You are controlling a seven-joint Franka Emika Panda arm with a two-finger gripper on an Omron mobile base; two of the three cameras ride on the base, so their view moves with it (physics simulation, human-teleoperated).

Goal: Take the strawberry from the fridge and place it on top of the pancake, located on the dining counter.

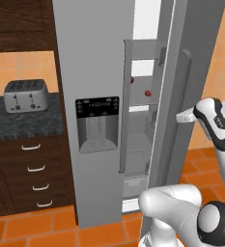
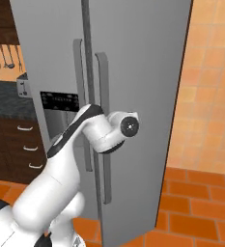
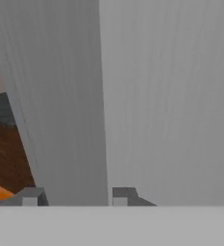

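We are opening the fridge (image 1: 92, 72); end effector (image 3: 75, 196) straddling its right door handle (image 1: 181, 96), fingers apart. Strawberry (image 1: 147, 93) sitting on an inner shelf. Next: widening the door, then reaching in

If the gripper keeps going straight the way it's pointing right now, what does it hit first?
Most likely the fridge itself: in the hand view the gripper faces a grey steel door handle very close ahead, between its fingers, though the exact depth is hard to judge.
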